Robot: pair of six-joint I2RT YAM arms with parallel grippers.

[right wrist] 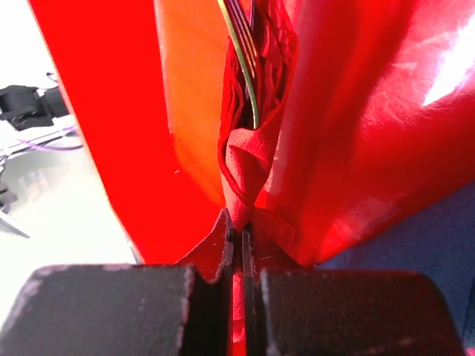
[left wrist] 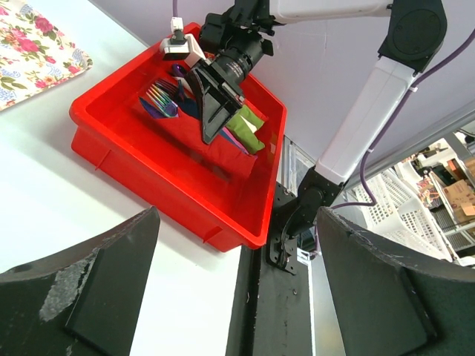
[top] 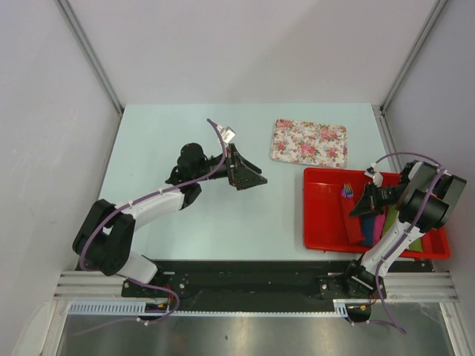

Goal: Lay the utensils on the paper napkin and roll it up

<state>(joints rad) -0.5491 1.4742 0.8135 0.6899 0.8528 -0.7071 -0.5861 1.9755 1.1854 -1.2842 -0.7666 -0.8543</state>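
My right gripper [top: 364, 210] is down inside the red tray [top: 319, 222], shut on a bunched fold of the red paper napkin [right wrist: 249, 163]. The fork tines of the dark iridescent utensils [right wrist: 245, 52] poke out of that fold. From the left wrist view the utensils [left wrist: 159, 100] lie in the tray's far part, and the right gripper [left wrist: 210, 133] points down beside them. My left gripper [top: 251, 176] hangs open and empty above the table's middle, left of the tray; its fingers [left wrist: 96, 289] frame the tray's near corner.
A floral-patterned mat [top: 309, 142] lies behind the tray. Green and pink napkin rolls [left wrist: 249, 122] sit in the tray's right part, under the right arm. The tray [left wrist: 148, 163] stands at the table's near right edge.
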